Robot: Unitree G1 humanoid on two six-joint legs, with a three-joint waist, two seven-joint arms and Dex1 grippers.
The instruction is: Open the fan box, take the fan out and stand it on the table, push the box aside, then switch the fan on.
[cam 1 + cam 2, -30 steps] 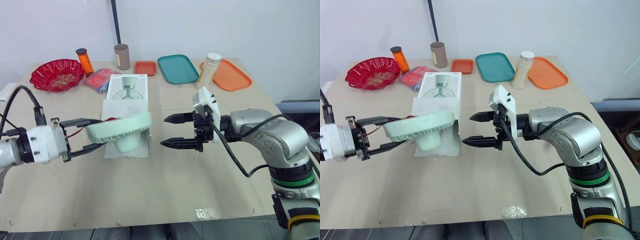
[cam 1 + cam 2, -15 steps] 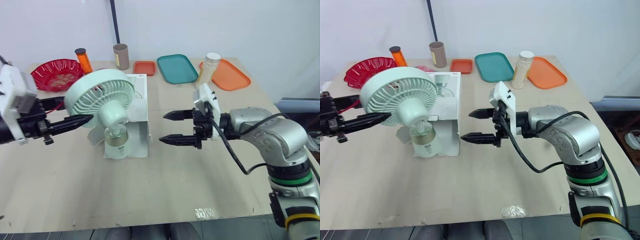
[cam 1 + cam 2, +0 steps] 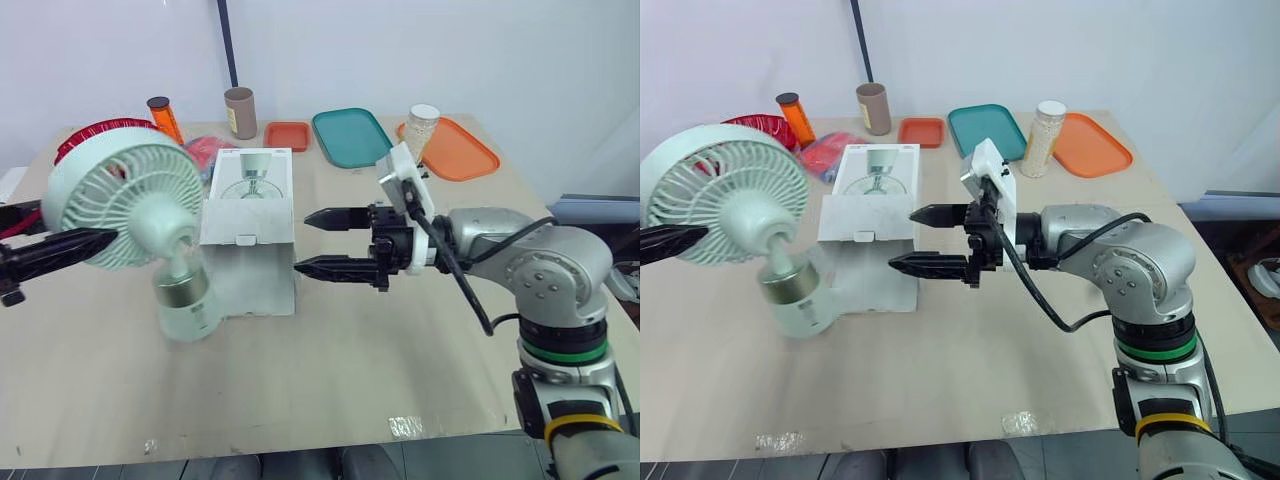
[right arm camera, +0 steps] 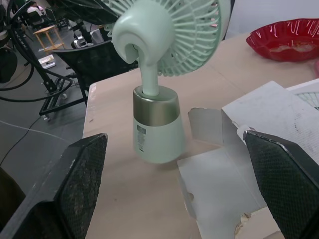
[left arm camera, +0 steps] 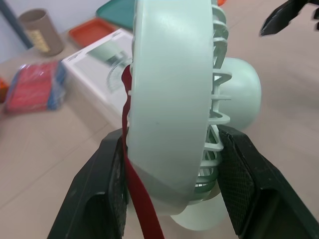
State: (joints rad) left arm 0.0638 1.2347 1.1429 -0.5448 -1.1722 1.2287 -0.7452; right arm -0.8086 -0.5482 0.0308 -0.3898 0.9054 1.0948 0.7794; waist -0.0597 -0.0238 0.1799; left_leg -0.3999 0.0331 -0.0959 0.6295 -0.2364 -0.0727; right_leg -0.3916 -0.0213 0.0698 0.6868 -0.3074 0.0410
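The mint-green fan (image 3: 125, 205) is upright just left of the white fan box (image 3: 248, 230), the back of its head facing me. Its round base (image 3: 185, 308) is in the air above the table. My left gripper (image 5: 169, 184) is shut on the rim of the fan head, one finger (image 5: 99, 199) on each side, beside a red strap (image 5: 137, 189). The box lies on the table with its near-end flap open. My right gripper (image 3: 302, 243) is open, its tips pointing at the box's right side, close to it and apart from it.
Along the back edge stand a red bowl (image 3: 90, 135), an orange bottle (image 3: 160, 115), a brown cup (image 3: 240, 112), a small orange tray (image 3: 290, 135), a teal tray (image 3: 355, 137), a white-lidded jar (image 3: 420, 130) and an orange tray (image 3: 460, 150). A red packet (image 3: 205, 150) lies behind the box.
My left gripper lifted the fan out of the box, turned it upright and carried it left and up beside the box. My right gripper moved left, closer to the box.
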